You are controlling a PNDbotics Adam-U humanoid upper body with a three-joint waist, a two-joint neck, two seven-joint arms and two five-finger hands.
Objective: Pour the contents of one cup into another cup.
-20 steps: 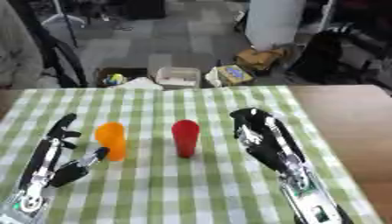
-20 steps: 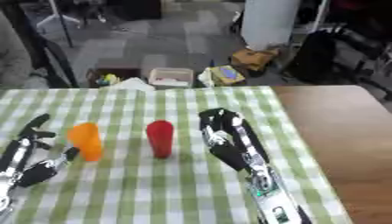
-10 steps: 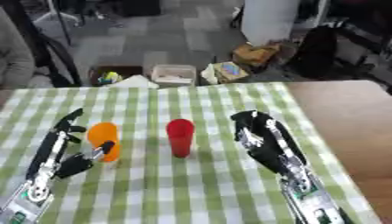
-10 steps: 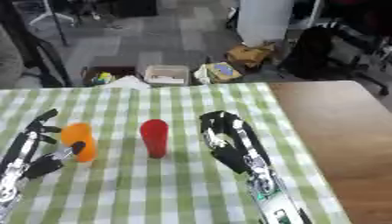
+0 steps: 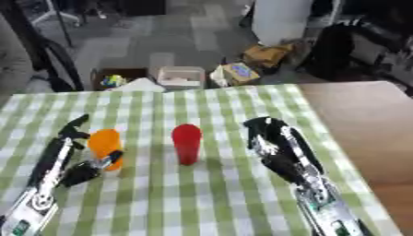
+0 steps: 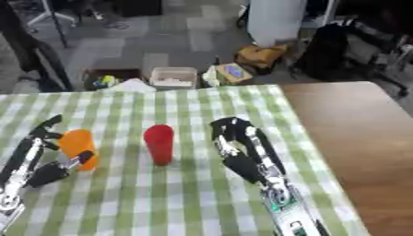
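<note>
— Green-and-white checked cloth point(image 5: 202, 203) is seen spread over the worktop; bare brown wood point(image 5: 363, 120) is left uncovered at the right. Grey floor is seen beyond, where boxes point(image 5: 181, 76) and a white cylinder point(image 5: 280, 20) are set.

— Where are the cups found?

— An orange cup point(image 5: 105, 144) is stood upright at the left, and the left hand point(image 5: 68, 159) is placed around it, fingers behind and thumb in front, touching it. A red cup point(image 5: 186, 143) is stood upright mid-cloth, apart from both hands.

— And the right hand?

— The right hand point(image 5: 274, 145) is held partly closed above the cloth beside the red cup, with nothing grasped.

— Is anything shown by one eye only?

— More bare wood is shown by the right eye; more cloth left of the orange cup is shown by the left eye.
</note>
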